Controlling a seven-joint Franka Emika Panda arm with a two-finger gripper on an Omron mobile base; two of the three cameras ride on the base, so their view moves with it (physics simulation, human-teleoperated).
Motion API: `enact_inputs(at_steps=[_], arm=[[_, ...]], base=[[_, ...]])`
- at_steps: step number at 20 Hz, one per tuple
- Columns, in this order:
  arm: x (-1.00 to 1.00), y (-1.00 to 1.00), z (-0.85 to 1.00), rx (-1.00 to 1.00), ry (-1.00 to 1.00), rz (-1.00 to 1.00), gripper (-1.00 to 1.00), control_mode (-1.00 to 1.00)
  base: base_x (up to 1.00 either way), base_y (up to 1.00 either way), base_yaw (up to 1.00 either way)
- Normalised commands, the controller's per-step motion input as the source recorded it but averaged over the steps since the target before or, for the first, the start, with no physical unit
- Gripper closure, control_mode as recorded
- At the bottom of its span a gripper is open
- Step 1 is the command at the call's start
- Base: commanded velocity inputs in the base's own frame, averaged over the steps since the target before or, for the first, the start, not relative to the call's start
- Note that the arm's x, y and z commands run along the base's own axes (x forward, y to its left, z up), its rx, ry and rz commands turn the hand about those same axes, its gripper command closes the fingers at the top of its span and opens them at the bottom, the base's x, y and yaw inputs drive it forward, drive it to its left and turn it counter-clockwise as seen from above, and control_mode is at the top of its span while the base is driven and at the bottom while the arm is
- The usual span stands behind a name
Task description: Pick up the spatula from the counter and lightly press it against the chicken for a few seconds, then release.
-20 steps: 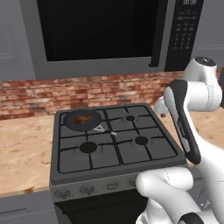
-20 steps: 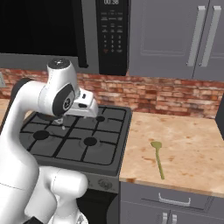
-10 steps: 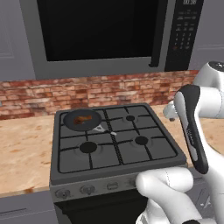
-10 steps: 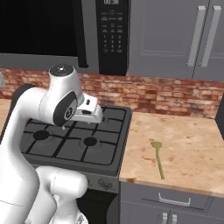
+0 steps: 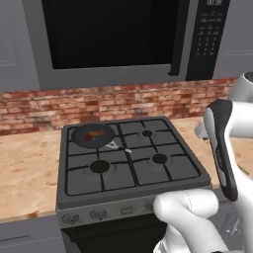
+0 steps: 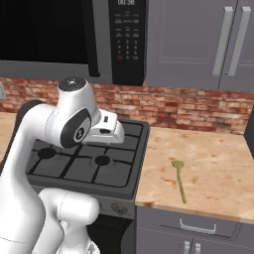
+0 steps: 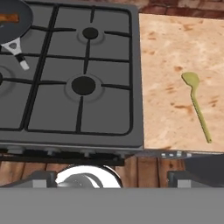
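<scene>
A slim olive-green spatula (image 6: 178, 180) lies on the tan counter right of the stove, its blade toward the brick wall; the hand view shows the spatula (image 7: 197, 105) at the right. A dark pan (image 5: 92, 135) holding the brown chicken (image 5: 92, 136) sits on the stove's back left burner, and in the hand view this pan (image 7: 13, 19) is at the top left corner. My gripper (image 7: 111, 178) is open, its tips far apart with nothing between them. It hangs above the stove's front right part, left of the spatula and well off it. The gripper's white hand (image 6: 110, 132) faces down.
The black gas stove (image 5: 128, 163) has knobs along its front edge. A microwave (image 5: 118, 34) hangs above it, against a brick wall. Grey cabinets (image 6: 198, 39) are over the right counter (image 6: 208, 163). Another stretch of counter (image 5: 27, 168) lies left of the stove.
The arm has swung a little to the right over the stove, toward the counter with the spatula. The gripper has stayed open. Spatula and pan have not moved.
</scene>
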Motion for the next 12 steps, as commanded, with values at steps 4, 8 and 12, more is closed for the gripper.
enact_inputs(at_steps=[4, 8, 12], arm=[[-0.16, -0.38, -0.03, -0.04, 0.00, 0.00, -1.00, -1.00], [-0.11, -0.43, -0.03, 0.00, 0.00, 0.00, -1.00, -1.00], [-0.02, -0.35, -0.03, 0.00, 0.00, 0.00, -1.00, -1.00]], base=[[0.00, 0.00, 0.00], [0.00, 0.00, 0.00], [0.00, 0.00, 0.00]])
